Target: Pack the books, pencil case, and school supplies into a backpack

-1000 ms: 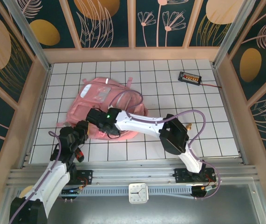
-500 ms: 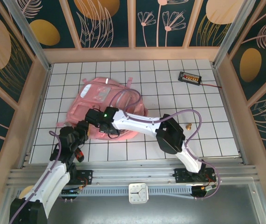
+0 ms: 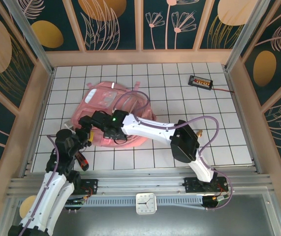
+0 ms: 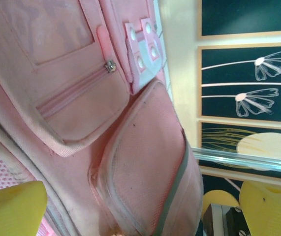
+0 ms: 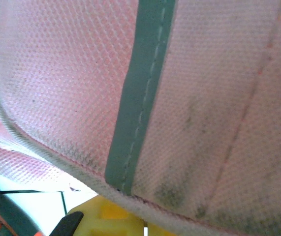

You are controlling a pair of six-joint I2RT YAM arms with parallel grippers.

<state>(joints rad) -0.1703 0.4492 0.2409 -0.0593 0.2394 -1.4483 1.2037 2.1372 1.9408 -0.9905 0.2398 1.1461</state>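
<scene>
The light-pink backpack (image 3: 111,101) lies on the white grid table, left of centre. In the left wrist view the backpack (image 4: 145,162) is close up, with a zip pocket, a mesh side pocket and a grey strip. My left gripper (image 3: 84,133) is at its near-left edge, open, with yellow fingers (image 4: 12,206) spread wide on either side of the fabric. My right gripper (image 3: 92,121) reaches across to the same edge. Its yellow fingers (image 5: 106,221) sit close together under the fabric hem (image 5: 130,196), pinching it. The books, pencil case and school supplies are out of view.
A red-and-black utility knife (image 3: 82,160) lies by the left arm near the table's front edge. A small black box with orange marks and a wire (image 3: 201,81) sits at the back right. A tiny brass piece (image 3: 199,132) lies right of the right arm. Wooden walls ring the table.
The right gripper has moved up a little at the backpack's near edge, pinching the fabric. The left arm has risen and its gripper has turned toward the backpack.
</scene>
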